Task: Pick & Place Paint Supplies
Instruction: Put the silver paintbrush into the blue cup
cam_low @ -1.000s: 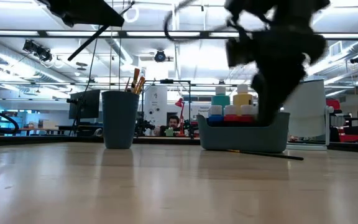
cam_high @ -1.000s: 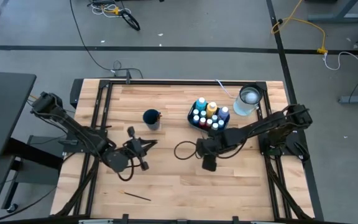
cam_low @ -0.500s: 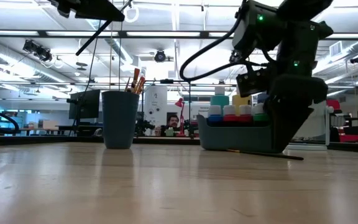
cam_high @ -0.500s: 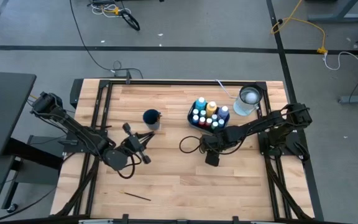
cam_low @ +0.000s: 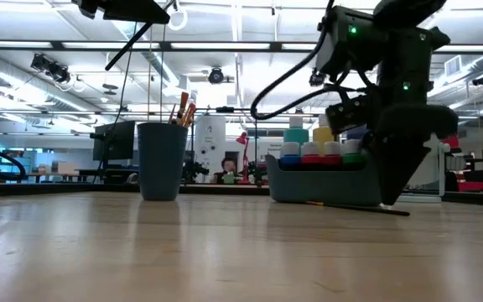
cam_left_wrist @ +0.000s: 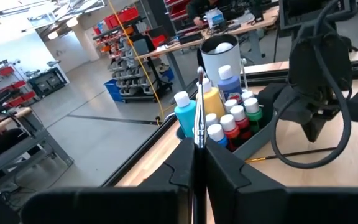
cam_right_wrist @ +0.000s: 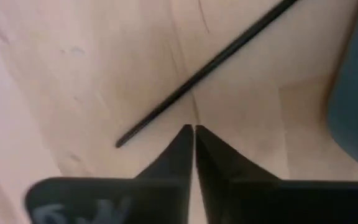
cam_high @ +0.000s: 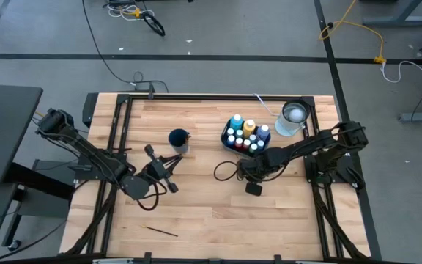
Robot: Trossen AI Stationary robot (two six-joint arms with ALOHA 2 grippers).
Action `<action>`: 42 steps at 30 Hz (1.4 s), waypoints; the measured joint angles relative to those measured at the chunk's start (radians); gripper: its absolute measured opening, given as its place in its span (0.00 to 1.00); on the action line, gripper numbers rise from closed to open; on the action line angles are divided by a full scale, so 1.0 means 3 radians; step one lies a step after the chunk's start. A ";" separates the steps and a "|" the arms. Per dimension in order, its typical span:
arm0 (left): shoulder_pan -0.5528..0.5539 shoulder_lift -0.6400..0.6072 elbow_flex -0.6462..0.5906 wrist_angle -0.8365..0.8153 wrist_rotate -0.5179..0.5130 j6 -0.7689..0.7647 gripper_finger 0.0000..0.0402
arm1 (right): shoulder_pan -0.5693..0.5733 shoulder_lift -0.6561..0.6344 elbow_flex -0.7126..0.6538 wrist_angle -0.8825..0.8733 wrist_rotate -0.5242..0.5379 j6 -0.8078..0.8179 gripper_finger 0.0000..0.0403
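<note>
The right gripper point(cam_right_wrist: 193, 134) is down at the table just in front of the caddy point(cam_low: 325, 183), its fingers pressed together on nothing; the brush point(cam_right_wrist: 207, 65) lies on the wood just ahead of the tips, untouched. To do this pick well, it likely has to reopen, move forward until the fingers straddle the handle square across it, then settle low enough to pinch so thin a thing against the board. The brush is a slim dark stick lying flat, close beside the caddy wall. The left gripper point(cam_left_wrist: 197, 149), raised near the cup point(cam_high: 179, 139), pinches another brush point(cam_left_wrist: 199, 109) upright between narrow jaws, probably bound for that cup, which already holds brushes. The bottles point(cam_high: 244, 134), white-capped in blue, yellow, red and green, stand packed in the caddy. A third brush point(cam_high: 161, 231) lies far off near the table's front edge.
</note>
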 joint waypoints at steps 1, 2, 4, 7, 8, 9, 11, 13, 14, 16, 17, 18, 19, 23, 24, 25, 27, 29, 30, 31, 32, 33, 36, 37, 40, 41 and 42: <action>0.0000 0.0000 0.0000 0.0000 -0.0001 0.0008 0.07 | 0.0003 -0.0009 0.0024 -0.0005 -0.0029 0.0001 0.02; 0.0000 0.0000 0.0000 0.0000 -0.0001 0.0014 0.07 | 0.0017 -0.0011 0.0046 0.0007 -0.0055 0.0004 0.02; 0.0000 0.0000 0.0000 0.0001 -0.0001 0.0012 0.07 | 0.0049 -0.0012 0.0088 0.0003 -0.0090 0.0026 0.05; 0.0000 0.0000 0.0000 0.0000 -0.0002 -0.0009 0.07 | 0.0120 -0.0012 0.0158 0.0011 -0.0167 0.0158 0.14; 0.0001 0.0000 0.0000 0.0001 -0.0002 -0.0028 0.07 | 0.0148 -0.0012 0.0177 0.0012 -0.0205 0.0227 0.17; 0.0000 0.0000 0.0000 0.0000 -0.0002 -0.0041 0.07 | 0.0182 -0.0012 0.0194 0.0010 -0.0251 0.0285 0.21; 0.0000 0.0000 0.0000 0.0000 -0.0002 -0.0041 0.06 | 0.0257 -0.0012 0.0205 0.0027 -0.0299 0.0356 0.27; 0.0001 0.0000 0.0000 -0.0001 -0.0002 -0.0039 0.06 | 0.0322 -0.0012 0.0205 0.0026 -0.0321 0.0384 0.33; 0.0001 0.0000 0.0000 0.0000 -0.0002 -0.0043 0.06 | 0.0358 -0.0012 0.0205 0.0030 -0.0317 0.0384 0.36; 0.0000 0.0000 0.0000 0.0000 -0.0002 -0.0068 0.06 | 0.0410 -0.0003 0.0205 0.0039 -0.0284 0.0323 0.40; 0.0000 0.0000 0.0000 -0.0001 -0.0002 -0.0069 0.06 | 0.0426 -0.0003 0.0205 0.0035 -0.0275 0.0269 0.42; 0.0001 0.0000 0.0000 0.0000 -0.0002 -0.0070 0.07 | 0.0436 -0.0002 0.0205 0.0031 -0.0257 0.0213 0.43; 0.0001 0.0000 0.0000 0.0000 -0.0001 -0.0070 0.07 | 0.0446 -0.0003 0.0205 0.0019 -0.0249 0.0180 0.42; 0.0001 0.0000 0.0000 -0.0001 0.0008 -0.0097 0.06 | 0.0453 -0.0002 0.0205 -0.0022 -0.0247 0.0135 0.31; 0.0000 0.0000 0.0000 0.0000 0.0014 -0.0142 0.06 | 0.0453 -0.0003 0.0205 -0.0031 -0.0266 0.0167 0.26; 0.0001 0.0000 0.0000 0.0000 0.0013 -0.0173 0.06 | 0.0458 -0.0002 0.0205 -0.0035 -0.0306 0.0213 0.22; 0.0000 0.0000 0.0000 -0.0001 0.0018 -0.0233 0.06 | 0.0473 -0.0001 0.0205 -0.0025 -0.0357 0.0259 0.14; 0.0001 0.0000 0.0000 -0.0001 0.0042 -0.0256 0.07 | 0.0494 -0.0001 0.0205 -0.0011 -0.0344 0.0292 0.09; 0.0001 0.0000 0.0000 -0.0001 0.0058 -0.0265 0.07 | 0.0502 -0.0001 0.0204 0.0009 -0.0321 0.0297 0.08; 0.0000 0.0000 0.0000 -0.0001 0.0075 -0.0277 0.07 | 0.0510 -0.0003 0.0196 0.0040 -0.0305 0.0299 0.08; 0.0000 0.0000 0.0000 -0.0001 0.0090 -0.0294 0.06 | 0.0514 -0.0002 0.0184 0.0067 -0.0283 0.0298 0.09; 0.0000 0.0000 0.0000 -0.0001 0.0099 -0.0309 0.06 | 0.0518 -0.0002 0.0175 0.0083 -0.0277 0.0299 0.10; 0.0001 0.0000 0.0000 -0.0001 0.0101 -0.0332 0.06 | 0.0519 0.0000 0.0170 0.0116 -0.0184 0.0296 0.17; 0.0001 0.0000 0.0000 -0.0001 0.0099 -0.0338 0.06 | 0.0519 0.0000 0.0170 0.0120 -0.0167 0.0276 0.20; 0.0001 0.0000 0.0000 -0.0001 0.0101 -0.0344 0.06 | 0.0519 0.0000 0.0170 0.0122 -0.0157 0.0237 0.27; 0.0001 0.0000 0.0000 -0.0001 0.0099 -0.0344 0.06 | 0.0518 0.0000 0.0170 0.0120 -0.0136 0.0223 0.29; 0.0001 0.0000 0.0000 -0.0001 0.0099 -0.0343 0.06 | 0.0518 0.0000 0.0170 0.0120 -0.0079 0.0216 0.31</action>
